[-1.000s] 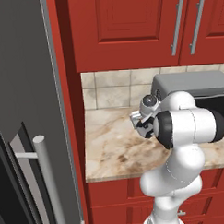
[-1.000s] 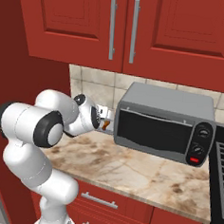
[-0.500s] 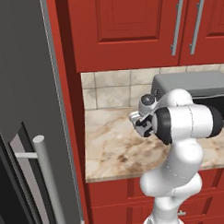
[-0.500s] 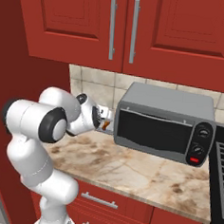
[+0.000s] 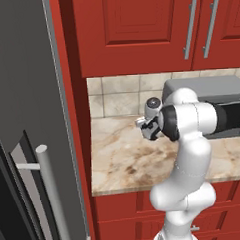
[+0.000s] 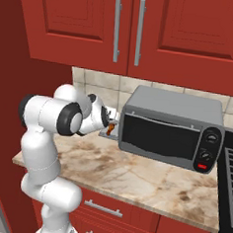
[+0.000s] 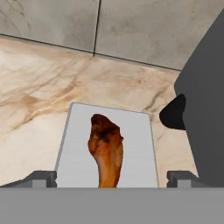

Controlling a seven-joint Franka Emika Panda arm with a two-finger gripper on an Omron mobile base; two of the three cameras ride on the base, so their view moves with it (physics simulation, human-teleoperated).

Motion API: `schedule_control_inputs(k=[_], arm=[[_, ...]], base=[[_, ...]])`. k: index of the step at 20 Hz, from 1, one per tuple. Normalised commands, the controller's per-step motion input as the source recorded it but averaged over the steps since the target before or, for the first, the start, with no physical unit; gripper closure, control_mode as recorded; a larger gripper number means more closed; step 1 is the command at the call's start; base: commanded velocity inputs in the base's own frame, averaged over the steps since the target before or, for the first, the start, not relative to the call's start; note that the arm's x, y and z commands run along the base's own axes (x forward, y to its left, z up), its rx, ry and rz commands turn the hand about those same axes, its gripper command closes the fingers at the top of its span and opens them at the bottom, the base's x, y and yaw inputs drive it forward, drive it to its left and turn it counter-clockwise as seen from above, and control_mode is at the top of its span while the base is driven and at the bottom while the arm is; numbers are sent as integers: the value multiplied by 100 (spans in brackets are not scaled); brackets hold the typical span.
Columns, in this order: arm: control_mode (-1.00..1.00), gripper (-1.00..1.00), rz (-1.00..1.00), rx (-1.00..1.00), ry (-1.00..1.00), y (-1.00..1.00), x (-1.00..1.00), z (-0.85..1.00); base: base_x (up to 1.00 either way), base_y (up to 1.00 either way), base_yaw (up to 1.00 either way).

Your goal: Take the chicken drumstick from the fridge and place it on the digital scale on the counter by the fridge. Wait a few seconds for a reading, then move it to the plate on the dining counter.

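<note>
Not much has changed since a second ago: the arm's elbow has swung a bit more toward the microwave and the wrist has shifted slightly, everything else on the counter sits where it was.

Going left to right in the left base view: the dark grey fridge [image 5: 28, 121] takes up the left side, with its silver bar handle [image 5: 52, 194] at lower left. Next comes the marbled counter [image 5: 124, 164] in the middle, then the white arm rising from the bottom, with the gripper [image 5: 144, 125] just above the counter in front of the beige wall tiles [image 5: 123, 94]. The grey microwave [image 5: 224, 95] sits at the right edge, mostly behind the arm.

In the hand view the scale [image 7: 140, 144] lies flat on the counter at center bottom, with the drumstick [image 7: 106, 151] lying on it, fat end toward the tiles. The microwave's dark side fills the right. The two fingertips [image 7: 183, 177] stand spread fully wide at the bottom corners, well clear of the drumstick on either side, gripping nothing.

In the right base view a bit of the drumstick [image 6: 109, 129] peeks out just left of the microwave.
</note>
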Motion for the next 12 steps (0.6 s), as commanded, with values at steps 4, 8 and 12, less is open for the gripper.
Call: schedule_control_inputs(k=[4,8,12], arm=[[-100,-100,0,0,0,0,23,-32],[-100,-100,0,0,0,0,3,-35],[-100,-100,0,0,0,0,0,-32]], base=[[0,0,0],[0,0,0],[0,0,0]])
